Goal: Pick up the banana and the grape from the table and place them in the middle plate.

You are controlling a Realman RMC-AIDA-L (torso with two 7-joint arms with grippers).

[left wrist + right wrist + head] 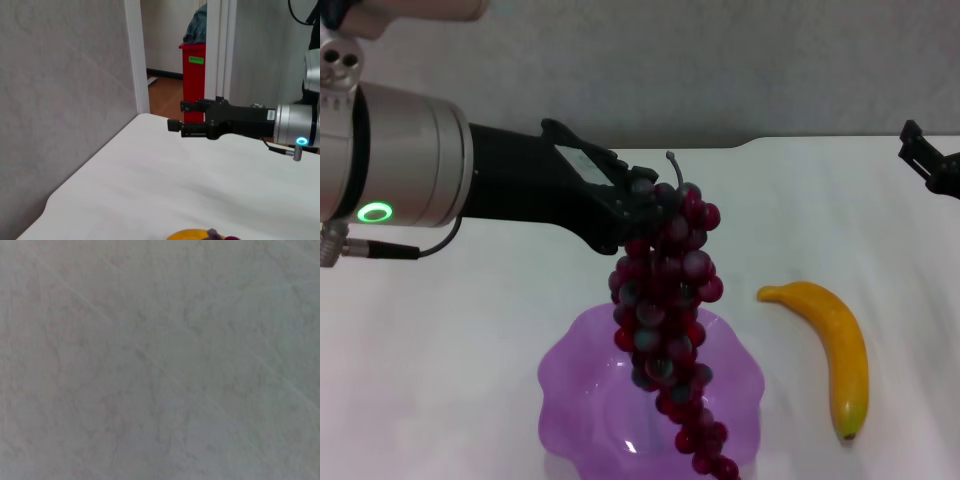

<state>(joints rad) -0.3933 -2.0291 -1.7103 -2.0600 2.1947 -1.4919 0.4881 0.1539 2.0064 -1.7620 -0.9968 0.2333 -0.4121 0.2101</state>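
Observation:
The grape [665, 300], a long dark red-purple bunch, hangs in the air with my left gripper [642, 203] shut on its top near the stem. Its lower end dangles over the middle plate [570, 372], a translucent purple plate with a wavy rim at the near edge of the head view. The banana [832, 352] lies on the white table [450, 340] to the right of the plate, dark tip toward me. A sliver of the banana [190, 234] also shows in the left wrist view. My right gripper [910, 142] hovers open at the far right, well away from the fruit.
A grey wall runs behind the table's notched far edge [760, 145]. The left wrist view shows my right gripper [176, 116] above the table, with a red bin [195, 75] in a doorway beyond. The right wrist view holds only a plain grey surface.

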